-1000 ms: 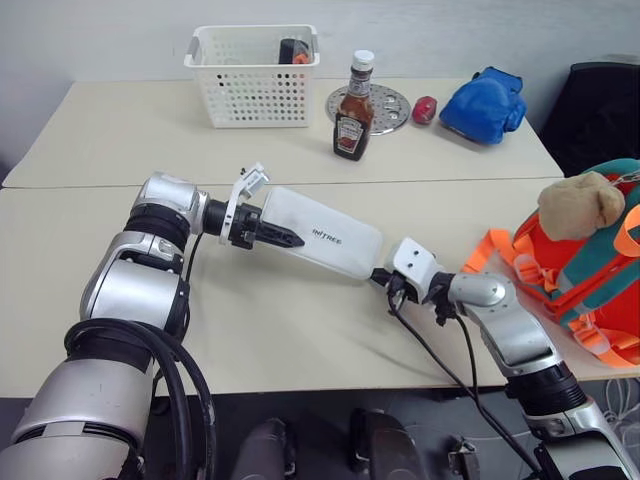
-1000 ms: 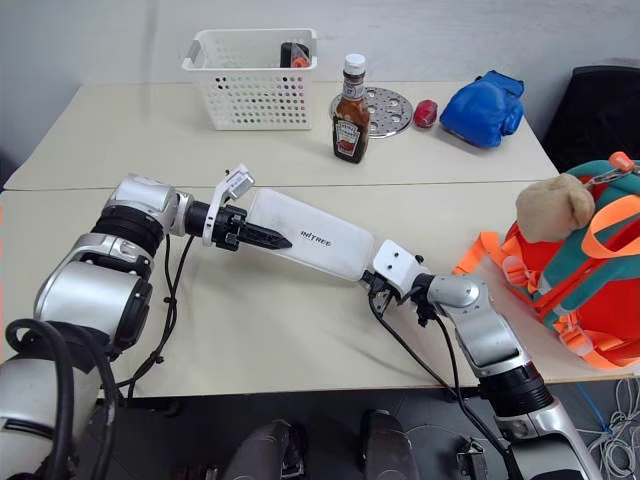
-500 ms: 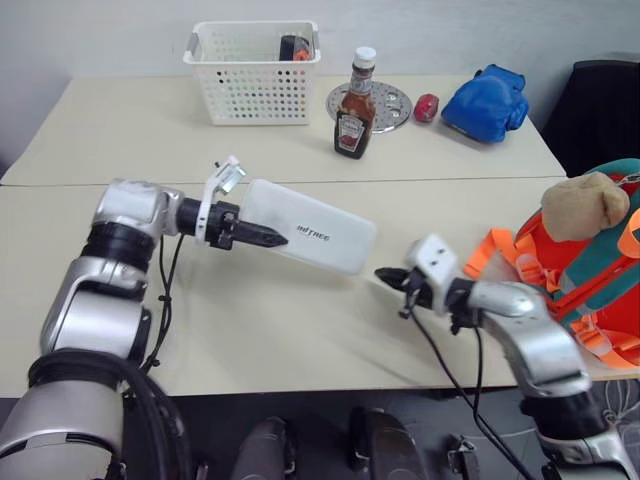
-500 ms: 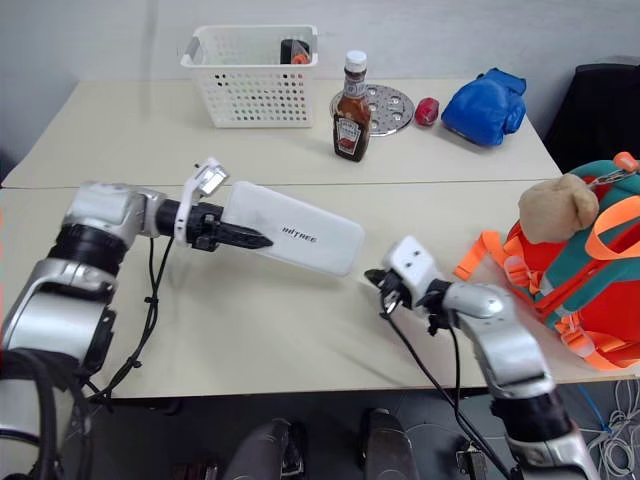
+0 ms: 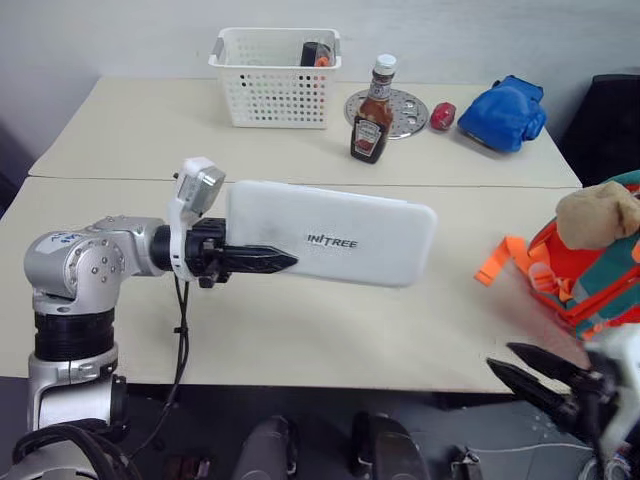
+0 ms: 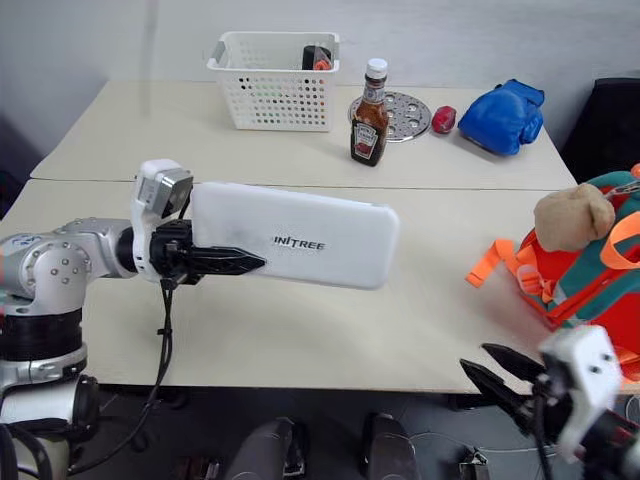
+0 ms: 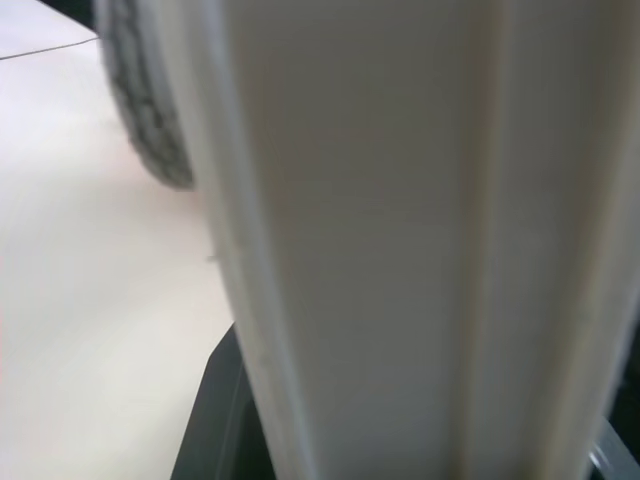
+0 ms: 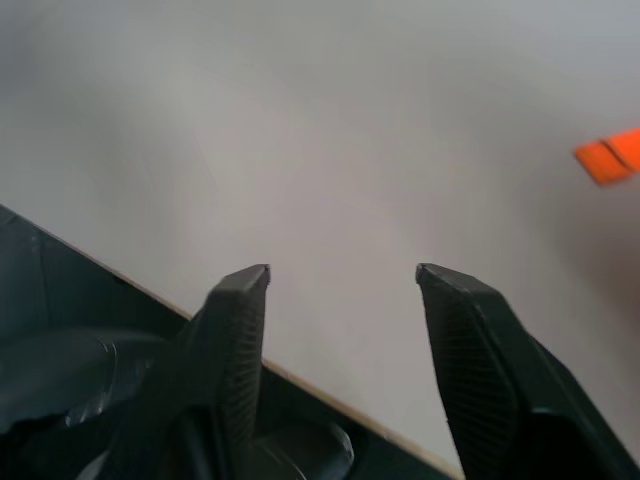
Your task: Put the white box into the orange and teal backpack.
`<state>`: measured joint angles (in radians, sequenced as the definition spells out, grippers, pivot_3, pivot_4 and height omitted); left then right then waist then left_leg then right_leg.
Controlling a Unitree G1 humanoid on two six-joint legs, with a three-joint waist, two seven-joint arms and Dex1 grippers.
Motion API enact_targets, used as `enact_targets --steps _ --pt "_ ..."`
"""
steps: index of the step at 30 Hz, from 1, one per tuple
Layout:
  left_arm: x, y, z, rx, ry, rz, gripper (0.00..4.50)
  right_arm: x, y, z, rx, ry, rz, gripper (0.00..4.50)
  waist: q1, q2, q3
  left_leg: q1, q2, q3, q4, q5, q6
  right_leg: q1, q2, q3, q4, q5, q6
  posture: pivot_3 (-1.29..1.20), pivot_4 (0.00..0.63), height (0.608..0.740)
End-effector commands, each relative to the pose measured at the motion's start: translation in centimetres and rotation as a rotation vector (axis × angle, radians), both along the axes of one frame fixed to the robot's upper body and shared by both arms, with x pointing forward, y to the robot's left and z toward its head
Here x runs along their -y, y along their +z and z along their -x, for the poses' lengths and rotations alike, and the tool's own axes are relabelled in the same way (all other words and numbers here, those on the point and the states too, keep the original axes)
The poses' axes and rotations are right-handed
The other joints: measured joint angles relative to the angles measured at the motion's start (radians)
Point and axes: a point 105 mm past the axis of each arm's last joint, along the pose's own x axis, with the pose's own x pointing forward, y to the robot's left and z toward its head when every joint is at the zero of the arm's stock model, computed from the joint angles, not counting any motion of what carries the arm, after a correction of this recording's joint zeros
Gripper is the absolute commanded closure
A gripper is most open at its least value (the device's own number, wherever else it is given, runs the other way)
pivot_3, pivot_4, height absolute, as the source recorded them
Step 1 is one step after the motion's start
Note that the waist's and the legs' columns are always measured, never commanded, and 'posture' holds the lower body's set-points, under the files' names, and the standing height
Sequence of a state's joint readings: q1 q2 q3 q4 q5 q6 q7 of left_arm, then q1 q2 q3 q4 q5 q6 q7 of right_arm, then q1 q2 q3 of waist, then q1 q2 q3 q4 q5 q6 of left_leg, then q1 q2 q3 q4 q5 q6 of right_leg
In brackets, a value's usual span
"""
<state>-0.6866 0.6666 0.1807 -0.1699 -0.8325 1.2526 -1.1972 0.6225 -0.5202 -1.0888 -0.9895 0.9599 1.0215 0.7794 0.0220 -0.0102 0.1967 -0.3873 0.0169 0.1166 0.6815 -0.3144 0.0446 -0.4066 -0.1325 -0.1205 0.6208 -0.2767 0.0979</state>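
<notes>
The white box [image 5: 330,232] is a flat, oblong plastic case with rounded corners and small dark lettering on its broad face. It is held clear of the table [image 5: 300,330], lying level with its long axis running across the scene. The left gripper [image 5: 262,261] is clamped on the box's left end; one black finger lies across the near face. In the left wrist view the box [image 7: 400,240] appears as a pale ribbed surface; detail there is poor, so its edge profile cannot be confirmed. The right gripper [image 6: 500,368] sits past the near table edge, fingers [image 8: 236,330] spread apart and holding nothing. The orange and teal backpack [image 6: 590,270] rests at the table's right edge, well apart from the box, with a tan plush toy [image 6: 572,215] on top.
</notes>
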Motion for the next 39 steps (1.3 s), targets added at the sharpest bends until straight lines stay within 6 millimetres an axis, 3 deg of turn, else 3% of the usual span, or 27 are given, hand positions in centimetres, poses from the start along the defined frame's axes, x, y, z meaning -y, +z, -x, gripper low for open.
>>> enact_targets --steps 1,3,4,7,11,15,24,31,35,39 --pt "-0.3 1.3 0.8 0.054 -0.016 0.020 3.07 1.8 1.9 0.5 0.081 -0.086 -0.048 0.86 0.000 0.000 0.000 0.000 0.000 0.000 0.000 -0.002 0.000 0.000 0.000 0.001 0.000 0.000 0.000 0.00 0.150 0.740" --pt "-0.3 1.5 0.6 0.062 -0.013 0.022 3.07 2.9 2.2 0.7 0.088 -0.135 -0.068 0.13 0.002 0.000 0.000 0.000 0.001 0.001 0.000 -0.003 0.001 -0.001 -0.001 0.002 0.000 -0.001 -0.001 0.00 0.150 0.740" --pt "-0.3 1.6 0.5 0.070 -0.010 0.022 3.07 3.6 2.3 0.8 0.090 -0.168 -0.088 0.02 0.002 0.000 0.000 0.000 0.001 0.001 -0.001 -0.003 0.001 -0.001 -0.002 0.003 0.000 -0.001 -0.002 0.00 0.150 0.740" --pt "-0.1 1.9 0.4 0.087 -0.004 0.024 3.07 5.2 2.7 0.7 0.107 -0.235 -0.118 0.02 0.002 0.000 0.000 0.000 0.003 0.002 -0.001 -0.001 -0.003 -0.003 -0.001 0.003 -0.001 -0.001 -0.003 0.00 0.150 0.740" --pt "0.1 2.0 0.7 0.100 -0.003 0.033 3.07 8.4 3.2 -1.1 0.139 -0.370 -0.130 0.02 -0.001 0.000 0.000 0.000 0.003 0.004 -0.001 -0.002 -0.003 -0.003 -0.001 0.005 -0.001 -0.001 -0.002 0.00 0.150 0.740" --pt "0.3 2.0 0.9 0.105 0.010 0.048 3.07 10.0 4.2 -2.6 0.160 -0.398 -0.177 0.02 0.002 0.000 0.000 0.000 0.003 0.004 -0.001 -0.002 -0.003 -0.004 -0.001 0.005 -0.001 -0.001 -0.003 0.00 0.150 0.740" --pt "0.4 1.9 1.1 0.112 0.041 0.059 3.07 10.0 4.9 -7.9 0.202 -0.330 -0.244 0.02 0.000 0.000 0.000 0.000 0.004 0.005 -0.001 -0.001 -0.003 -0.004 0.001 0.005 0.000 -0.001 -0.003 0.00 0.150 0.740" --pt "0.4 2.3 0.9 0.129 0.063 0.066 3.07 10.4 4.0 -12.2 0.232 -0.363 -0.264 0.02 -0.003 0.000 0.000 0.000 0.003 0.006 0.000 -0.001 -0.003 -0.004 0.001 0.005 0.000 -0.001 -0.002 0.00 0.150 0.740" --pt "0.2 2.6 0.8 0.140 0.083 0.072 3.07 10.5 3.4 -13.3 0.242 -0.367 -0.250 0.89 -0.002 0.000 0.000 -0.001 0.003 0.006 0.000 0.000 -0.003 -0.004 0.002 0.005 0.000 -0.001 -0.002 0.00 0.150 0.740" --pt "0.0 2.8 0.8 0.145 0.093 0.074 3.07 10.2 3.5 -13.7 0.259 -0.350 -0.261 2.32 -0.004 0.000 0.000 0.000 0.003 0.006 0.000 0.000 -0.003 -0.004 0.002 0.005 0.000 -0.001 -0.001 0.00 0.150 0.740"
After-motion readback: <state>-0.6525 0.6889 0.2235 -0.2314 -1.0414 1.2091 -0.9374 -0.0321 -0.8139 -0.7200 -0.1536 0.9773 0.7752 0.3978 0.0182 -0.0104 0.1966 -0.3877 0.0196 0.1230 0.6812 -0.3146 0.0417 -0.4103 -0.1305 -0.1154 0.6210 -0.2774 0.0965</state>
